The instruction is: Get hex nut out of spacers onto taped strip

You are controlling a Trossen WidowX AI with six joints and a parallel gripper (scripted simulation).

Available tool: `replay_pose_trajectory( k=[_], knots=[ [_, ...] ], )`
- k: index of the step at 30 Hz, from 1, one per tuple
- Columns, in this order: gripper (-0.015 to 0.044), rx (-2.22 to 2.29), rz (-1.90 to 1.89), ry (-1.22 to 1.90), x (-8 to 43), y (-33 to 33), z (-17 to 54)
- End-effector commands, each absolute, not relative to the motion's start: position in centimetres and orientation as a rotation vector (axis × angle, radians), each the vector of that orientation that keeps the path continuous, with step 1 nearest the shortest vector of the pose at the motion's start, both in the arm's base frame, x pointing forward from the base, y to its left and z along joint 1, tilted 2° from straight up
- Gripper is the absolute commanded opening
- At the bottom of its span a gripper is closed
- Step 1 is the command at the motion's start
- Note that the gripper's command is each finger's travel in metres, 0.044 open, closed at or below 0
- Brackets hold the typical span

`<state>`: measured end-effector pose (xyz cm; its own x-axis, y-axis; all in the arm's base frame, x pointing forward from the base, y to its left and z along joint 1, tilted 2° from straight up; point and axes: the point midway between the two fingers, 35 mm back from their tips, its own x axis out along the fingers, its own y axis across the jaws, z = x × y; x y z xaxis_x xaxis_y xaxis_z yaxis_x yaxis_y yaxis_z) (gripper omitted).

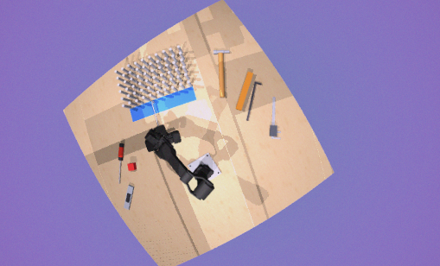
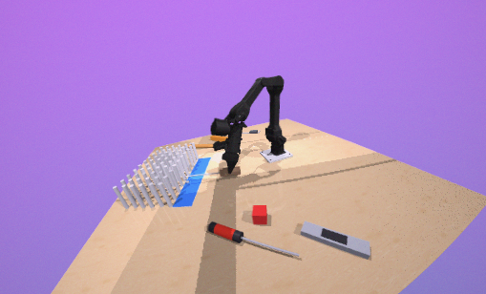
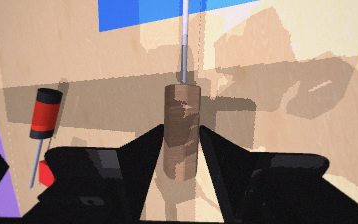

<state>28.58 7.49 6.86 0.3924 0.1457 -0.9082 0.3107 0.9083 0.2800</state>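
Top view: I am holding the arm bent out from its white base plate, with the claw on the near side of the blue strip. A thin metal rod is reaching from the claw over the strip toward the standing spacers. I cannot make out the nut; the spacers are crowding too closely to show it. A hammer, an orange bar, a black hooked rod and a caliper-like tool are lying well apart from the arm.

Exterior view: The claw is pointing down, low over the table. The spacers are standing upright in rows beside the strip. A red block is sitting near a screwdriver and a grey tool with a dark inset. No nut is showing here either.

Wrist view: I am gripping a brown wooden handle between the fingers, its rod running straight ahead across the strip. The nut is not showing.
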Motion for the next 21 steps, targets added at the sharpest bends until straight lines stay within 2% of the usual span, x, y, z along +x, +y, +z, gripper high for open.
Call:
replay_pose_trajectory(
  k=[1, 12, 21],
  knots=[
    [0.0000, 0.445, -0.113, 1.166, 28.4, 7.6, 7.3],
    [0.0000, 0.446, -0.112, 1.169, 24.7, 8.9, 7.8],
    [0.0000, 0.447, -0.113, 1.168, 25.2, 9.0, 10.1]
  ],
)
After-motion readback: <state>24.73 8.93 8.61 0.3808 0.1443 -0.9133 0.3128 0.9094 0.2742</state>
